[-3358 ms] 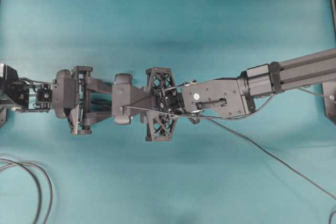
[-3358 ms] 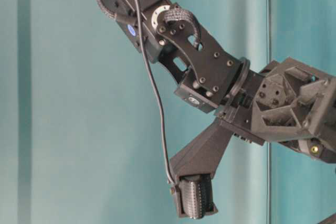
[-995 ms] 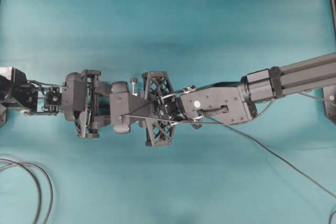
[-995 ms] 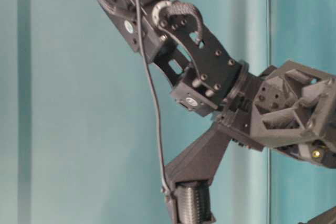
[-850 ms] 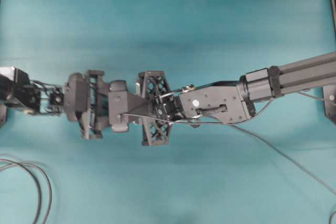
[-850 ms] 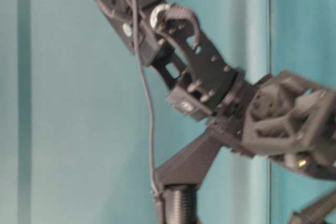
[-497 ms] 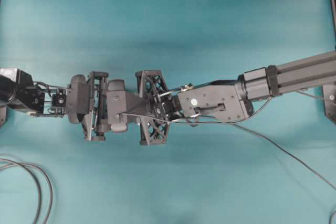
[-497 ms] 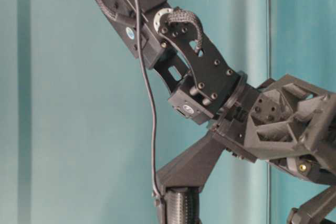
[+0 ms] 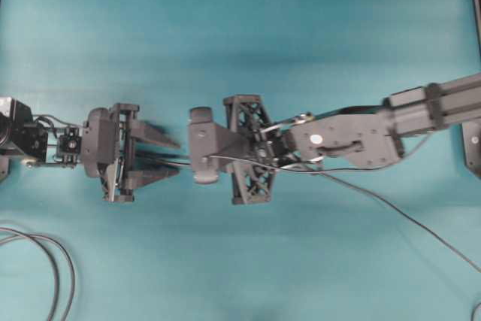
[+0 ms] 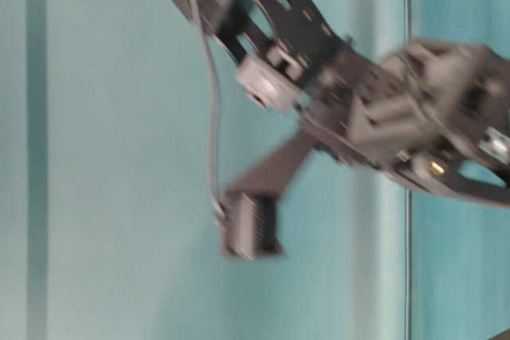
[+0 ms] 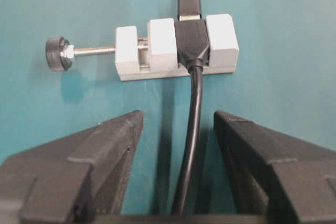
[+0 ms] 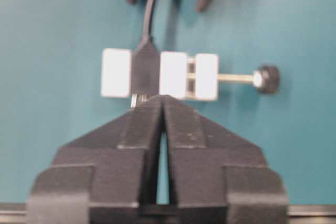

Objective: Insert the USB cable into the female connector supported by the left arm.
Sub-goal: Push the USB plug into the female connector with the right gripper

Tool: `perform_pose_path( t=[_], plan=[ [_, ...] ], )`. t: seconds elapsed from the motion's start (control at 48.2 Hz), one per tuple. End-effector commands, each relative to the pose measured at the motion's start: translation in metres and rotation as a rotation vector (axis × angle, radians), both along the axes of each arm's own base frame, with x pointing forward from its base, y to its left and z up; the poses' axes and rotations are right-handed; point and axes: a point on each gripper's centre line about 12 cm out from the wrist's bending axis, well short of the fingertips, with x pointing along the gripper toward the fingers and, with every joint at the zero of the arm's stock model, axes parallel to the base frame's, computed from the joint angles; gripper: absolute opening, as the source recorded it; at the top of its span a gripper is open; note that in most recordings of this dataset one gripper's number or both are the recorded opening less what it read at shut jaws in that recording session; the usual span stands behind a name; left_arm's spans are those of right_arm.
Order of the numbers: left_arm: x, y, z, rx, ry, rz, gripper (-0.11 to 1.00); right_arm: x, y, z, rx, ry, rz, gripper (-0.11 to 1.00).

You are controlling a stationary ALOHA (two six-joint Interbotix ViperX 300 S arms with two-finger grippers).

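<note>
The USB cable [image 11: 189, 4] is seen plugged into the female connector [image 11: 176, 47] on the desk [image 11: 273, 19], left claw [image 11: 176, 124] spread wide, right claw [image 12: 163, 114] pressed together on nothing.

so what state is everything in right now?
left gripper, open, holding nothing, fingers short of the block
right gripper, shut, tips at the block's edge
female connector, clamped in the white vise, in neither gripper
USB cable, plug looks seated in the connector's socket
connector's own cable, running back between the left fingers
</note>
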Motion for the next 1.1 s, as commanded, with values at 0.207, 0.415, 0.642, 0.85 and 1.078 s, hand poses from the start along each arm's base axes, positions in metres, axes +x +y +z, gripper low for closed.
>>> perform_pose_path(
  t=[0.207, 0.415, 0.642, 0.85, 1.078],
  plan=[
    [0.003, -0.001, 0.007, -0.008, -0.023, 0.001, 0.65, -0.006, 0.003, 0.014, 0.073, -0.084, -0.026, 0.00],
    [0.014, 0.000, 0.009, -0.005, -0.043, 0.005, 0.65, -0.001, 0.005, -0.006, 0.102, -0.069, -0.038, 0.26],
    [0.018, 0.000, 0.006, -0.007, -0.044, 0.006, 0.65, -0.005, 0.003, -0.018, 0.101, -0.023, -0.059, 0.55],
    [0.021, 0.000, 0.007, -0.006, -0.050, 0.005, 0.65, -0.011, 0.001, -0.026, 0.089, 0.020, -0.070, 0.50],
    [0.024, 0.000, 0.006, -0.007, -0.052, 0.006, 0.65, -0.012, 0.002, -0.034, 0.087, 0.040, -0.070, 0.49]
  ],
)
